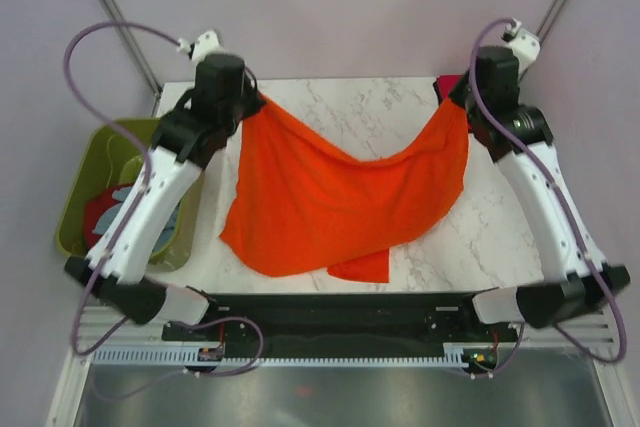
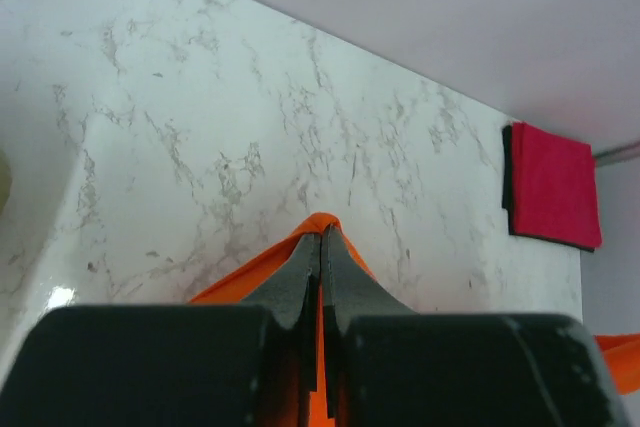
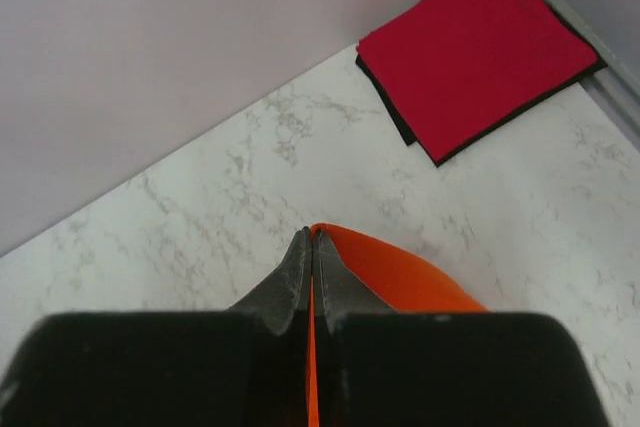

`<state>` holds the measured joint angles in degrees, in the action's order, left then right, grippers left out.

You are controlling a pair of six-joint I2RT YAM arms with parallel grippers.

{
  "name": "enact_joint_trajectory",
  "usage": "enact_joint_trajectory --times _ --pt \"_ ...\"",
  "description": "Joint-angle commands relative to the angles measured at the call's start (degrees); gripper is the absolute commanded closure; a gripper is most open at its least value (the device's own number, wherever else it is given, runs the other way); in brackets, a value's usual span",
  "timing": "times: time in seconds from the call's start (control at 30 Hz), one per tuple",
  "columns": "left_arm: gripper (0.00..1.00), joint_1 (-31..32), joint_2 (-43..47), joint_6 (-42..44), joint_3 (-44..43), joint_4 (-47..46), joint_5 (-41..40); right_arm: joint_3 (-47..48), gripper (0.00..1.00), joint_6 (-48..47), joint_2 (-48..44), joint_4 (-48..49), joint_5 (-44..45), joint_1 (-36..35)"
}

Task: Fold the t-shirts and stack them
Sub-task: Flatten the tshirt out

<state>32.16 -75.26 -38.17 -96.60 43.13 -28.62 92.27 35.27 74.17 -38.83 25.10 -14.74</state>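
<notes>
The bright orange t-shirt (image 1: 330, 197) hangs between my two grippers above the marble table (image 1: 380, 112), sagging in the middle, with its lower part on the table. My left gripper (image 1: 255, 104) is shut on its left top corner; orange fabric (image 2: 322, 222) pokes past the fingertips. My right gripper (image 1: 452, 102) is shut on its right top corner (image 3: 390, 267). A folded crimson red t-shirt (image 3: 480, 47) lies at the table's far right corner, also in the left wrist view (image 2: 552, 187). A pale grey-blue t-shirt (image 1: 125, 197) and a red one (image 1: 97, 212) lie in the tub.
An olive-green plastic tub (image 1: 85, 177) stands on the table's left end under my left arm. A wall runs behind the table. Bare marble shows at the table's far middle and near right.
</notes>
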Motion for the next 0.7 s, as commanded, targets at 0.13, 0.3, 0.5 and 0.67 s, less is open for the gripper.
enact_joint_trajectory --times 0.13,0.3,0.5,0.67 --pt "0.98 -19.9 -21.2 -7.6 -31.1 -1.9 26.3 31.2 1.0 -13.5 21.2 16.5 8.4 3.1" --pt "0.98 -22.2 -19.5 -4.7 -42.6 -1.9 34.1 44.9 1.0 -17.7 20.1 14.7 4.2 3.2" --pt "0.98 -22.1 -1.3 -1.3 -11.0 -3.2 34.7 18.5 1.0 -14.4 2.5 15.1 5.0 3.2" --pt "0.98 -22.1 13.3 -1.2 17.4 -9.0 33.1 -9.6 1.0 -10.6 -15.9 16.5 3.7 3.3"
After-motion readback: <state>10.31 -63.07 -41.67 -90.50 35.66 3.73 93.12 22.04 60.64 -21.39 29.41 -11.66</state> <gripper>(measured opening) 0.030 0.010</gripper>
